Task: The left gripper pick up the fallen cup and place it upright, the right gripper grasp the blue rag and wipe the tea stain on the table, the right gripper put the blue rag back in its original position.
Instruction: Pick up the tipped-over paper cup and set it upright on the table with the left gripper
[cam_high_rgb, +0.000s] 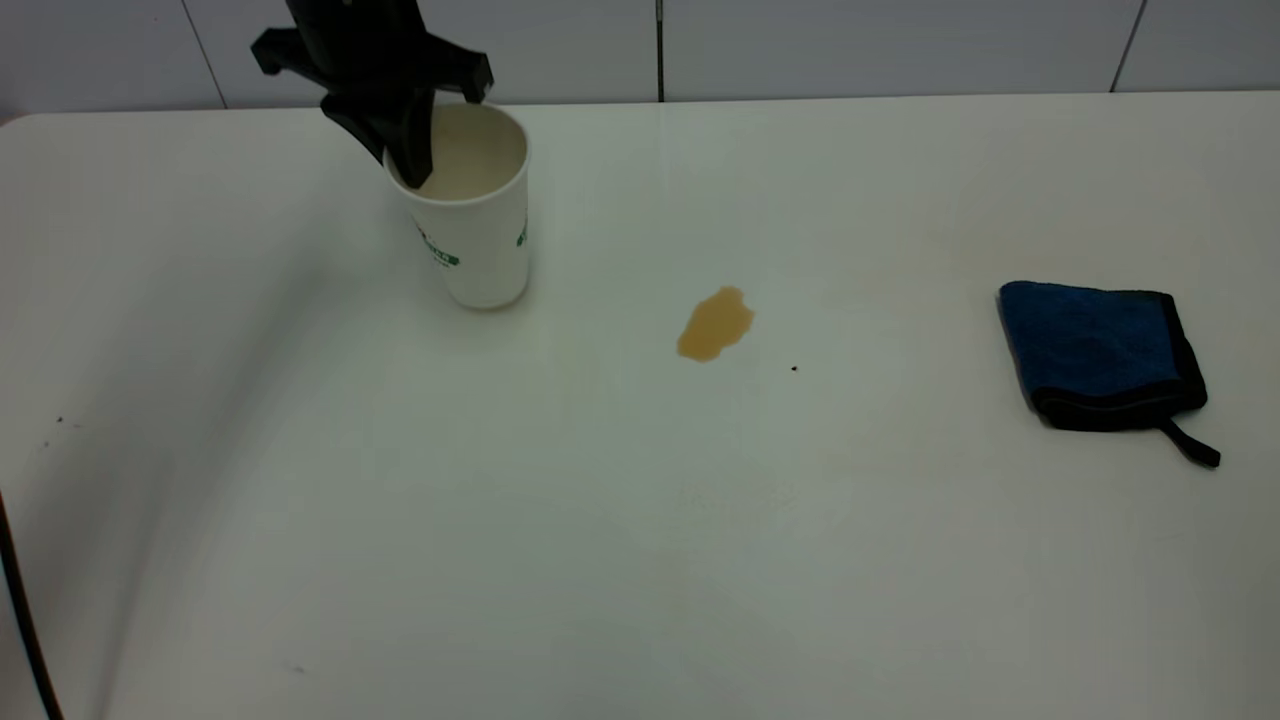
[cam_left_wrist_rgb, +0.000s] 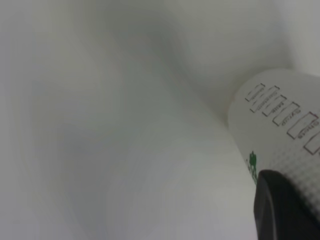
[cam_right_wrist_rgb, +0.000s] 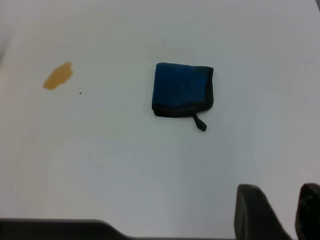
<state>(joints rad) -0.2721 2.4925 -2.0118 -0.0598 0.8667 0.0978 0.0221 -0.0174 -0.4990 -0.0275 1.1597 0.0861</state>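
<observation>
Your left gripper (cam_high_rgb: 415, 150) pinches the cup (cam_high_rgb: 470, 205) rim, one finger inside, cup standing near-upright at the table's (cam_high_rgb: 640, 560) far left, while your right gripper (cam_right_wrist_rgb: 280, 212) hangs over bare table, fingers slightly apart, with the rag (cam_high_rgb: 1098, 355) folded at right and the stain (cam_high_rgb: 714, 323) mid-table between them.

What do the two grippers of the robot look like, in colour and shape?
The left gripper is matte black, with a wide crossbar above narrow tapering fingers. Of the right gripper, only two dark, rounded black fingers show, in the right wrist view. No cables, markings or labels are visible on either one.
</observation>
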